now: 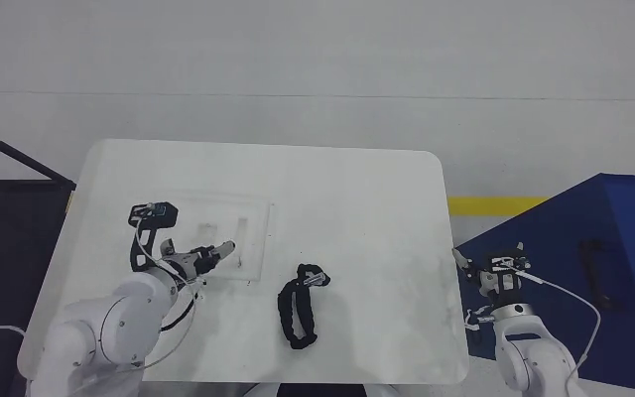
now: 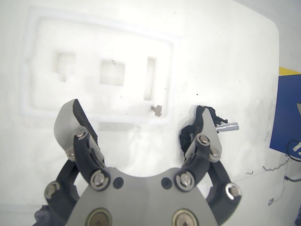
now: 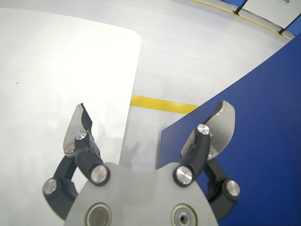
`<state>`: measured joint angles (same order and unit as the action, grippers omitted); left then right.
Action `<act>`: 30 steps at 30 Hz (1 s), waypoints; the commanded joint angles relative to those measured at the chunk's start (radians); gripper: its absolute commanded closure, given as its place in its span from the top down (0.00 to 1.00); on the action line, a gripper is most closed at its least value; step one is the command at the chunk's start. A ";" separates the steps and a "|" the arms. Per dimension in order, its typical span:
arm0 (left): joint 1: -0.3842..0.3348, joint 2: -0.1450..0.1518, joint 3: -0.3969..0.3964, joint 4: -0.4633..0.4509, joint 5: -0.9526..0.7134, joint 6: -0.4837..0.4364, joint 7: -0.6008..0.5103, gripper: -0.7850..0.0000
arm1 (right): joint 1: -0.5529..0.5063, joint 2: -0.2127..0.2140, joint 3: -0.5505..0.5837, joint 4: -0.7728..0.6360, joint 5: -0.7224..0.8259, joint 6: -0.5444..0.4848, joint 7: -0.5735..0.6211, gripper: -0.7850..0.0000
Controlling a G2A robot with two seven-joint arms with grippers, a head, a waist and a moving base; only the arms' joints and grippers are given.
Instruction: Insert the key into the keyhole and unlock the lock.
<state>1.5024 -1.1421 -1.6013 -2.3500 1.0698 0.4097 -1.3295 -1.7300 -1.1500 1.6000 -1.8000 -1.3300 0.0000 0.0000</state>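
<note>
The cable lock [image 2: 185, 135] was partly hidden behind a finger [image 2: 207, 121] of the left gripper [image 2: 137, 104]; its keyhole could not be made out.

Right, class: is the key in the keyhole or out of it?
Out. The key lies loose on the white foam tray, apart from the black cable lock.
</note>
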 commanded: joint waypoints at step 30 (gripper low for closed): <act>-0.135 -0.027 0.124 0.133 0.099 -0.125 -0.206 1.00 | 0.000 0.000 0.000 0.000 0.000 0.000 0.000 1.00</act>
<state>1.3760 -1.1663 -1.4665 -2.2286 1.1962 0.3106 -1.5095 -1.7300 -1.1500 1.6000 -1.8000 -1.3300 0.0000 0.0000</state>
